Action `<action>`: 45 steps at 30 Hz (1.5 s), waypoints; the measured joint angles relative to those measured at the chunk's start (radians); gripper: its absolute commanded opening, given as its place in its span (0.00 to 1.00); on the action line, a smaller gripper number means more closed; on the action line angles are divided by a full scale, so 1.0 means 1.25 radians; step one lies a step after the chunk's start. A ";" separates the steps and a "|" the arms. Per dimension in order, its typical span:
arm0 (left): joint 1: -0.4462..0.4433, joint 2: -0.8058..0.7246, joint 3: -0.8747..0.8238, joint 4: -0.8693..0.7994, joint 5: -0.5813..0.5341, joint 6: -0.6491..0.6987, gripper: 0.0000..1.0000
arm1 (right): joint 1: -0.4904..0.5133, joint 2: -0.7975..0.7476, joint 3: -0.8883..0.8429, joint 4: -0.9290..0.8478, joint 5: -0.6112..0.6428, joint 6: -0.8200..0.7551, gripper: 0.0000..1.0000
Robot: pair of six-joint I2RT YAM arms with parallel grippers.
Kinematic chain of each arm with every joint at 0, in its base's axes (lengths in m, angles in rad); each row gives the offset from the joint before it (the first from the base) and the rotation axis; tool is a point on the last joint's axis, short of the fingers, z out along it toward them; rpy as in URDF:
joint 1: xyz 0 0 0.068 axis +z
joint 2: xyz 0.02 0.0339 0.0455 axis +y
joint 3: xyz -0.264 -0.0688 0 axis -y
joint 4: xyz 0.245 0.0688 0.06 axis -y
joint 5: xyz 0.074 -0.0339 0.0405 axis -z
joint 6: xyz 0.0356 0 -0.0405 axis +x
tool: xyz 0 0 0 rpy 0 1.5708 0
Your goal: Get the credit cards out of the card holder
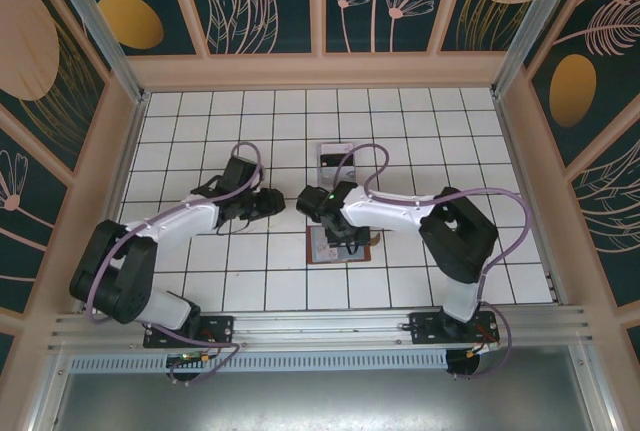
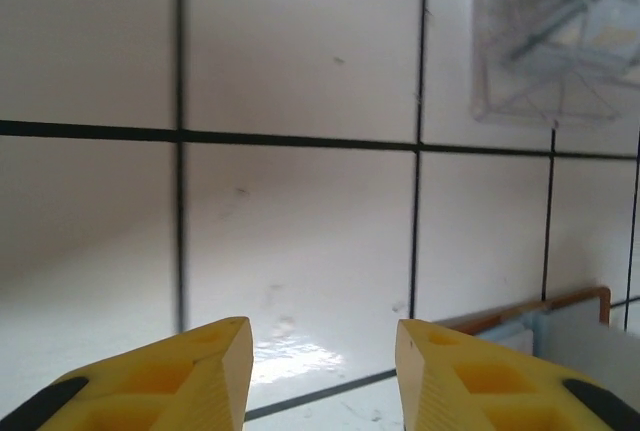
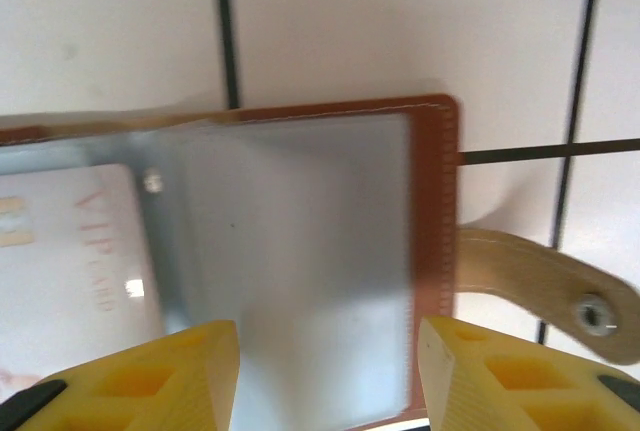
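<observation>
We see the holder (image 1: 320,250) lying open on the tiled table (image 1: 200,121), just in front of the clear stand (image 1: 335,159). From the right wrist we look into the holder (image 3: 300,251): a brown stitched rim around a grey-blue lining, with the strap (image 3: 540,286) sticking out to the right, its snap showing. A pale card (image 3: 70,271) lettered VIP lies in the holder's left half. We cannot tell how deep it sits in a pocket, nor whether more cards lie under it.

The right gripper (image 3: 325,371) hangs over the holder, its jaws apart and gripping nothing. The grey-blue lining lies between them, and the card is just outside the left finger.

The left gripper (image 2: 320,371) is beside the holder, over bare tile. Its jaws are apart with nothing between them, and a corner of the holder (image 2: 560,316) is just past its right finger.
</observation>
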 measured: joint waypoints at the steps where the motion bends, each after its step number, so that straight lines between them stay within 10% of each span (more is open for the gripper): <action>1: -0.019 0.010 0.006 0.000 0.000 0.000 0.41 | -0.007 -0.009 -0.007 -0.002 0.003 0.000 0.51; 10: -0.150 0.067 0.018 -0.010 0.001 -0.012 0.35 | -0.054 -0.106 -0.055 0.054 -0.031 -0.018 0.44; 22: -0.229 0.089 0.019 -0.009 0.004 -0.052 0.31 | -0.119 -0.199 -0.217 0.376 -0.320 -0.036 0.10; 45: -0.273 0.153 0.072 -0.061 -0.040 -0.080 0.25 | -0.146 -0.143 -0.263 0.480 -0.394 -0.067 0.12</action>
